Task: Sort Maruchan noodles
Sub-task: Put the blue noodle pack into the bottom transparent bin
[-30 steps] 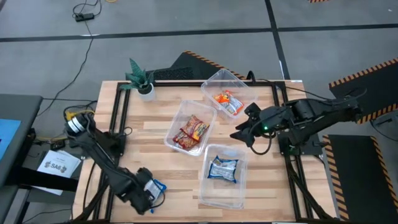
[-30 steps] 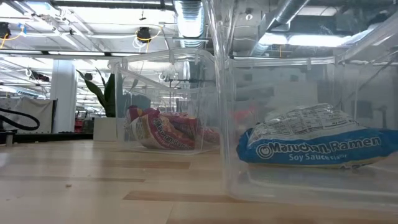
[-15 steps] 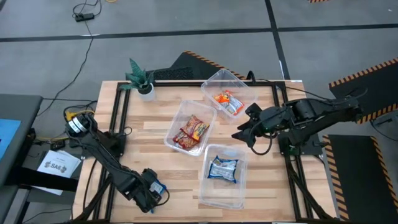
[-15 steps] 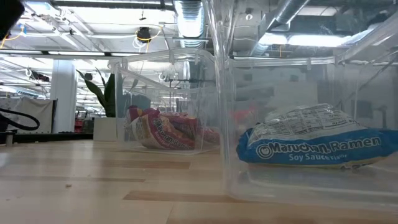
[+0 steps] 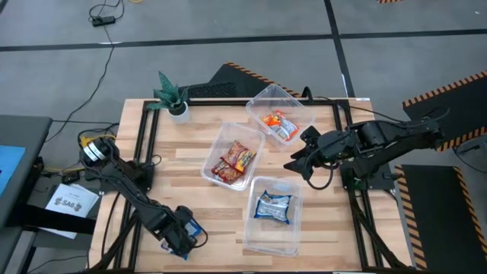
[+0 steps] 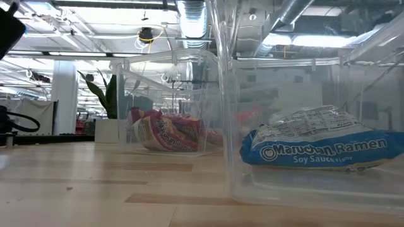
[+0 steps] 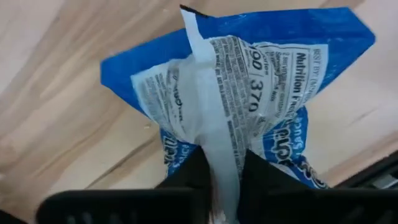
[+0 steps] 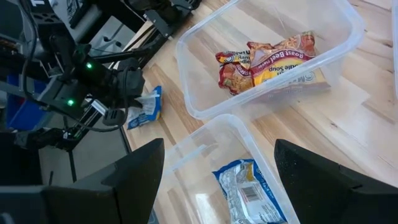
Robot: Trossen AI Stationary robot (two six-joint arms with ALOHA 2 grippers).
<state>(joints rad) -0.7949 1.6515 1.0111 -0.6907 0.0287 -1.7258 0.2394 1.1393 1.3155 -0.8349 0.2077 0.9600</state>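
Note:
A blue-and-white Maruchan packet lies printed back up at the table's near left, and my left gripper is shut on it. Three clear tubs hold other packets. The far tub has an orange-and-white one. The middle tub has dark red-and-yellow ones. The near tub has a blue-and-white one. My right gripper hangs open above the table, to the right of the tubs, with nothing between its fingers. My left gripper pinches the white seam flap that runs down the middle of the packet's back, between its two fingers. The fingers come from above, pointing down. The flap stands up out of the wrinkled wrapper. Whether the packet is off the wood, I cannot tell.
A small potted plant stands at the table's far left corner. Bare wood lies between the left gripper and the tubs. In the low view the near tub fills the right half.
My left gripper has shifted a little toward the table's right edge over the blue packet and has taken hold of it. The packet shows less from above than before. My right arm has kept still.

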